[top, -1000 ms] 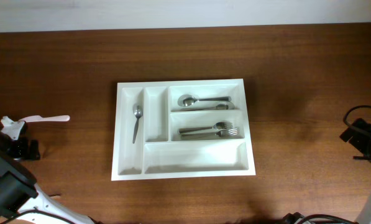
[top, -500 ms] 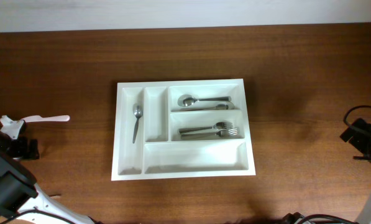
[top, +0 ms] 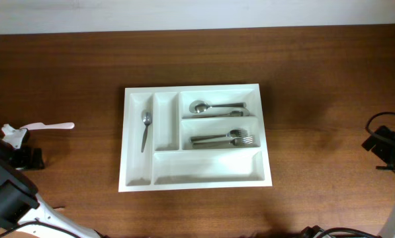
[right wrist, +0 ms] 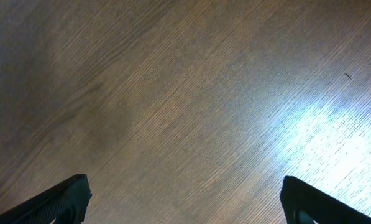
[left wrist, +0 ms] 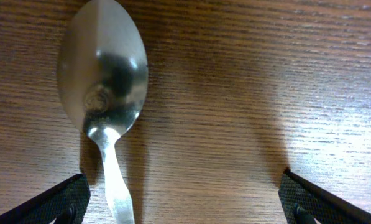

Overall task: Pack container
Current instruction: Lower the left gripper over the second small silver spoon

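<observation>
**Q:** Which arm takes the spoon (left wrist: 102, 81)?

**A:** My left gripper (left wrist: 182, 190), jaws spread wide and empty, sits right behind it. The handle runs back between them, bowl pointing away.

**Q:** And the container (top: 207, 166)?

**A:** Mid-table, well to the right of the spoon. My right gripper (right wrist: 182, 193), also spread, waits across the table (top: 316, 66), far off.

Spoon (left wrist: 102, 81) on table (left wrist: 235, 93) below gaping pincer (left wrist: 185, 199)

Robot lab workbench: wooden table (top: 329, 86)
</observation>
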{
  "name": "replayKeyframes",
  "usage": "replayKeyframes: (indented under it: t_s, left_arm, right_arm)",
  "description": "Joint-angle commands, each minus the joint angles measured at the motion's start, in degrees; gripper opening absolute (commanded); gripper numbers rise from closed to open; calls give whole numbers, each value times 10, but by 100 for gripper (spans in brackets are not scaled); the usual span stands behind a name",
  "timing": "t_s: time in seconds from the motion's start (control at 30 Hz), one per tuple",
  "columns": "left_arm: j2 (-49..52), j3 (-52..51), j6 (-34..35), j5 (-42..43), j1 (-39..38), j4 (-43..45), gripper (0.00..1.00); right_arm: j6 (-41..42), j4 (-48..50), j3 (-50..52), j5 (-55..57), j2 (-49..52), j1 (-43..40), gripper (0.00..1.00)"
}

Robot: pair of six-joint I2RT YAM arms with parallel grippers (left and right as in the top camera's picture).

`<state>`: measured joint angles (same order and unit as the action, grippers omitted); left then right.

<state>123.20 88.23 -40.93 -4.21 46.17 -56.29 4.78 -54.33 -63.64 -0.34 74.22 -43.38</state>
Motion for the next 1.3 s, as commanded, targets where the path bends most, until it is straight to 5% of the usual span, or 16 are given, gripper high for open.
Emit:
replayKeyframes:
  t_s: [0.0,0.33,0.47,0.83,1.17,1.27]
  left_arm:
    - [23,6,21,23,4,3,99]
    - [25,6,21,25,4,10,98]
    - [25,7,21,25,4,18,67]
    - [25,7,21,25,4,18,26]
    - [25,7,21,26,3,18,27]
    - [25,7,21,26,3,18,19]
  right_arm:
    - [6,2,0,-3,2,-3,99]
    - [6,2,0,-3,2,-3,99]
    - [6,2,0,-3,2,-3,99]
    - [6,2,0,-3,2,-3,99]
    - [6,2,0,-3,2,-3,99]
    - [6,2,0,-3,2,-3,99]
